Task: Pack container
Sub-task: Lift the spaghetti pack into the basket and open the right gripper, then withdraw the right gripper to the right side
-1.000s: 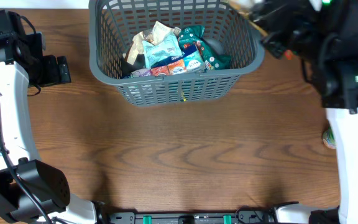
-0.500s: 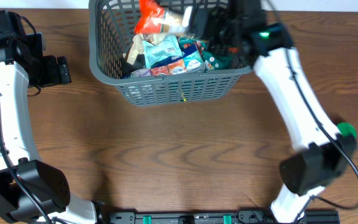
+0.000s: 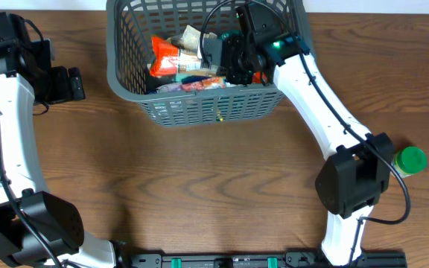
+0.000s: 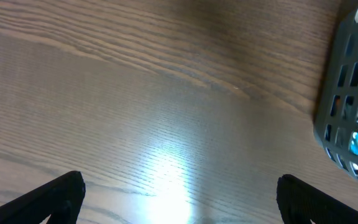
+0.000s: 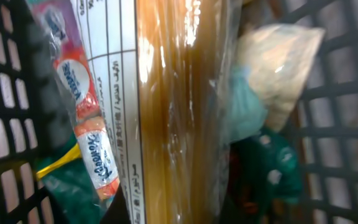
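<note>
The dark grey lattice basket point(image 3: 125, 74) stands at the back centre and holds several snack packets. My right gripper point(image 3: 226, 56) reaches inside it from the right, shut on a clear packet of spaghetti point(image 3: 177, 56) with an orange-red end, lying across the other packets. In the right wrist view the spaghetti packet point(image 5: 179, 112) fills the middle, with the basket wall point(image 5: 5, 99) beside it; the fingers are hidden. My left gripper point(image 3: 77, 83) is open and empty over the table left of the basket. Its fingertips point(image 4: 179, 199) show wide apart, with the basket's side point(image 4: 347, 93) at right.
A small green-lidded jar point(image 3: 410, 160) stands on the table at the right, beside the right arm's base. Green, blue and pale packets point(image 5: 266, 112) lie under the spaghetti. Bare wooden table point(image 3: 214, 186) lies in front of the basket.
The right arm swung from the far right over the basket with the spaghetti packet and lowered it onto the packets inside. The jar came into full view. The left arm has not moved.
</note>
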Robot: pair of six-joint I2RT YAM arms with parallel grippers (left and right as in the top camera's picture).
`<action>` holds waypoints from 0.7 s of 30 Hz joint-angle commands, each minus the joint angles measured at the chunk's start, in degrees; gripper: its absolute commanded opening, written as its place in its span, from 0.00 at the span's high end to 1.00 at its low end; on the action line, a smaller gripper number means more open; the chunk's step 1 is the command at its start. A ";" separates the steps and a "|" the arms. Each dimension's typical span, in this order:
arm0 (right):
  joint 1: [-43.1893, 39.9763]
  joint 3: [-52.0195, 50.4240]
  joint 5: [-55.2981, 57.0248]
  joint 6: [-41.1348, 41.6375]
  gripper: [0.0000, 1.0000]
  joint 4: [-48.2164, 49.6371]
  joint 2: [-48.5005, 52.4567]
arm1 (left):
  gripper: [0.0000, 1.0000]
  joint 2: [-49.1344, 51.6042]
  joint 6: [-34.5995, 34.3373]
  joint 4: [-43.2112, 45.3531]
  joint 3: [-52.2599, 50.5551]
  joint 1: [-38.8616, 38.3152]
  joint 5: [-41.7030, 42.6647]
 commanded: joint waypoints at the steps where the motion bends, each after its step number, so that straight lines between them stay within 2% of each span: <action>1: -0.20 1.79 -2.49 0.31 0.84 -0.61 -0.11 | 0.01 0.42 0.31 -0.28 -0.15 0.04 -0.02; 2: -0.20 1.79 -2.49 0.33 0.55 -0.81 -0.15 | 0.01 0.42 0.31 -0.31 -0.15 0.04 -0.02; 3: -0.17 1.79 -2.49 0.79 0.43 -0.98 -0.31 | 0.01 0.42 0.31 -0.31 -0.15 0.04 -0.02; 8: -0.15 1.99 -2.34 5.27 0.31 -1.07 -2.64 | 0.01 0.42 0.31 -0.33 -0.15 0.04 -0.02; 12: -0.66 4.76 -2.27 8.57 0.17 0.04 -6.60 | 0.01 0.42 0.33 -0.31 -0.15 0.04 -0.02; 14: -1.77 8.09 -2.29 12.72 0.09 0.59 -8.76 | 0.01 0.42 0.33 -0.31 -0.15 0.04 -0.02; 17: -4.35 13.16 -2.27 20.17 0.04 0.74 -11.39 | 0.01 0.42 0.31 -0.31 -0.15 0.04 -0.02; 19: -6.80 16.22 -1.79 26.32 0.04 0.74 -12.76 | 0.01 0.42 0.31 -0.31 -0.15 0.04 -0.02; 21: -10.43 18.69 2.29 36.72 0.05 0.66 -14.08 | 0.01 0.42 0.31 -0.31 -0.15 0.04 -0.02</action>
